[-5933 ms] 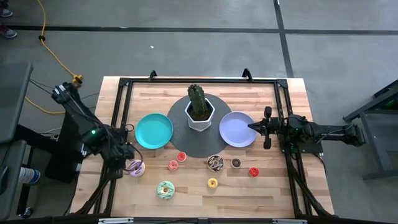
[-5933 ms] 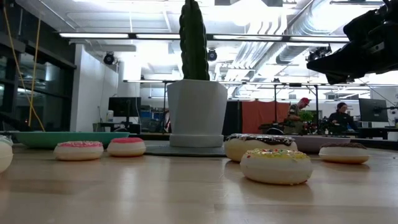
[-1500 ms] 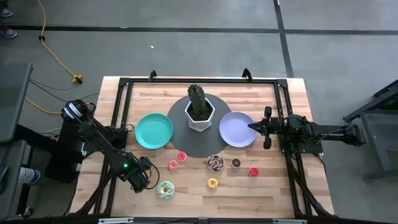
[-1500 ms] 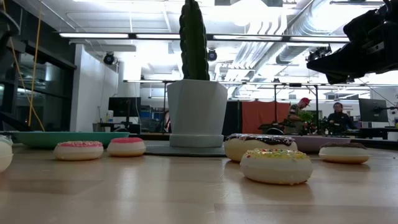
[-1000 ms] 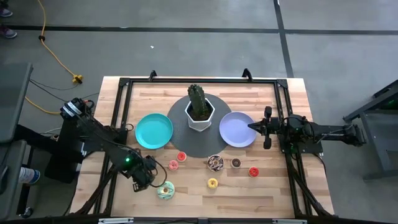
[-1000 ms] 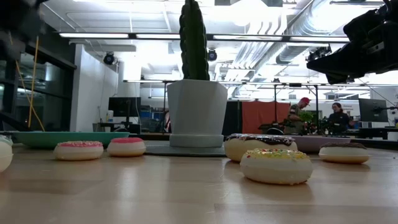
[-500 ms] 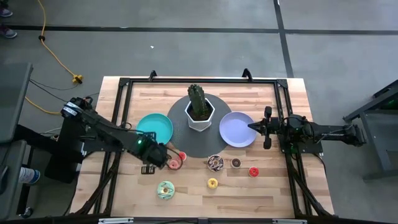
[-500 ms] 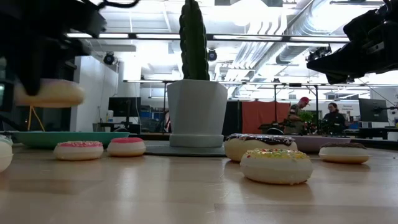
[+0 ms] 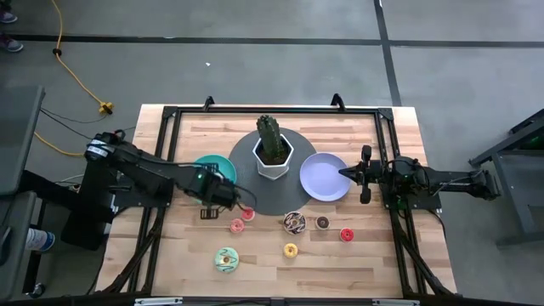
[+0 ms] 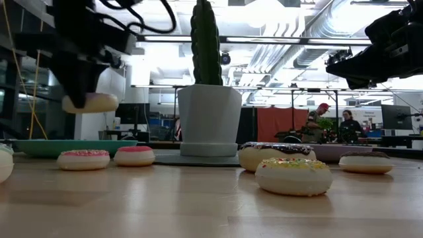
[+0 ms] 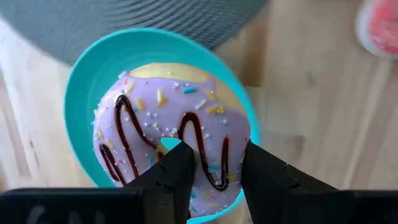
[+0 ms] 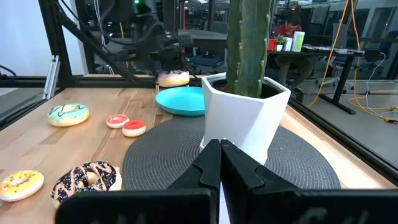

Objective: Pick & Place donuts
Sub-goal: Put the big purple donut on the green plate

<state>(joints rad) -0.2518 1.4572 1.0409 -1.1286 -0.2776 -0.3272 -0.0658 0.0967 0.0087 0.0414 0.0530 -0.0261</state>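
My left gripper [image 9: 223, 197] hangs over the near right part of the teal plate [image 9: 204, 170], shut on a lavender-iced donut [image 11: 168, 124] with chocolate drizzle and sprinkles. The low view shows this donut [image 10: 90, 102] in the air above the plate. Other donuts lie flat on the wood: a mint-green one [image 9: 226, 259], a pink one [image 9: 237, 225], a red one [image 9: 247, 214], a chocolate-white one [image 9: 294, 223], a brown one [image 9: 323, 223], another red one [image 9: 346, 235] and a yellow one [image 9: 290, 250]. My right gripper [image 9: 344, 172] waits shut at the lavender plate's [image 9: 321, 176] right rim. My left gripper has one finger [image 11: 177, 162] in the donut's hole and the other [image 11: 261, 168] outside the ring, pinching the part of the ring [image 11: 214, 163] nearest the gripper. The fingers come from above, pointing steeply down. The donut hangs roughly level, icing up, clear of the teal plate.
A cactus in a white pot [image 9: 274, 155] stands on a round grey mat [image 9: 255, 200] between the two plates, close to the left gripper's right. A black frame [image 9: 272, 110] runs around the table. People sit in the room behind [image 10: 360, 124].
My left gripper has carried the lavender donut from the near left of the table toward the far edge and a little to the right, turning as it went. It has come down slightly. The donut now hangs over the teal plate, still clear of everything.
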